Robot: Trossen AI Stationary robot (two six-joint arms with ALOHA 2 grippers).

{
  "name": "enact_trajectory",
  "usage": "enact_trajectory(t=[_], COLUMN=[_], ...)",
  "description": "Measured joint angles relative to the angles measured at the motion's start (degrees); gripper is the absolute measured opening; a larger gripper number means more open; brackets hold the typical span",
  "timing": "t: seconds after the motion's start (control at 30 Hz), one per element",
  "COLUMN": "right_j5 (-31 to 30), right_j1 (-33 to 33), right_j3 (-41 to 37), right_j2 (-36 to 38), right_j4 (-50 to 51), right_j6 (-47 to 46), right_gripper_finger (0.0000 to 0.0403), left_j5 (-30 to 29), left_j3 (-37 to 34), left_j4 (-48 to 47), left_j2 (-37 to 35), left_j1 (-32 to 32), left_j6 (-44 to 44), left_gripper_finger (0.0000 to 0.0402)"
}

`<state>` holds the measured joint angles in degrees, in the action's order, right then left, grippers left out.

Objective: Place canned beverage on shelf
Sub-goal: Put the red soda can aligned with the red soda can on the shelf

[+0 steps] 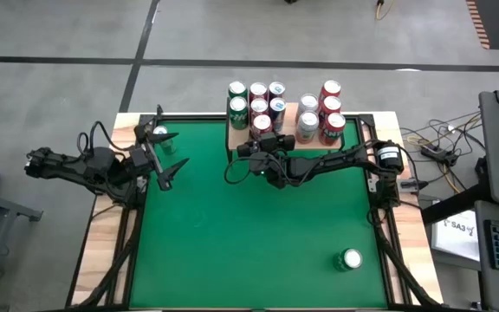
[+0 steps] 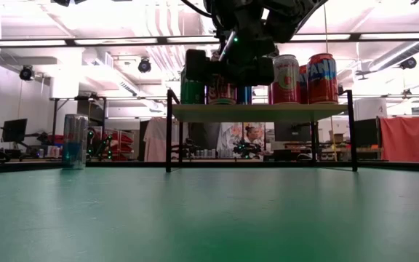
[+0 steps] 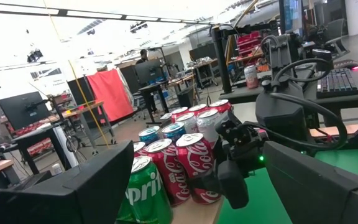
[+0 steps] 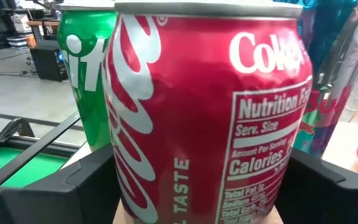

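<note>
Right gripper (image 1: 261, 139) is at the front edge of the shelf (image 1: 292, 113), with a red Coke can (image 4: 207, 112) standing between its fingers (image 4: 73, 186). Can sits upright on the wooden board, beside a green Sprite can (image 4: 89, 74), in the left cluster of cans. In the right wrist view the fingers flank the can on both sides, spread about as wide as it; whether they press it or have let go cannot be told. Step in hand looks like the release: can is already placed on the shelf, fingers coming off it.

Left gripper (image 1: 165, 173) hovers over the left side of the green surface (image 1: 249, 234), well apart from the shelf, fingers open and empty.

One more can (image 1: 351, 259) stands near the front right corner of the surface, and a tall can (image 1: 165, 139) stands at the left back, near the left arm.

Next move, judged: right arm needs to back straight out toward the front without tipping the Coke can or nudging its neighbours, then go for the can at the front right.
</note>
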<state>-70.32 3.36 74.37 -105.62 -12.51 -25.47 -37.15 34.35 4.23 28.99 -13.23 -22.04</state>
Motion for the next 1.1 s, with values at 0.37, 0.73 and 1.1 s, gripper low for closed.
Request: enact_trajectory(t=[0.37,0.73,1.1], right_j5=[-0.2,-0.5,-1.8], right_j1=[0.1,0.1,0.1], right_j3=[0.0,0.0,0.3], right_j2=[0.0,0.0,0.0], right_j4=[0.0,-0.1,-0.1], right_j6=[0.0,0.0,0.1], right_gripper_finger=[0.0326,0.0327,0.0327], left_j5=[0.0,0.0,-0.2], left_j3=[0.0,0.0,0.0], left_j4=[0.0,0.0,0.0], left_j2=[0.0,0.0,0.0], left_j1=[0.0,0.0,0.0], left_j6=[0.0,-0.3,-0.4], left_gripper_finger=[0.0341,0.0341,0.0341])
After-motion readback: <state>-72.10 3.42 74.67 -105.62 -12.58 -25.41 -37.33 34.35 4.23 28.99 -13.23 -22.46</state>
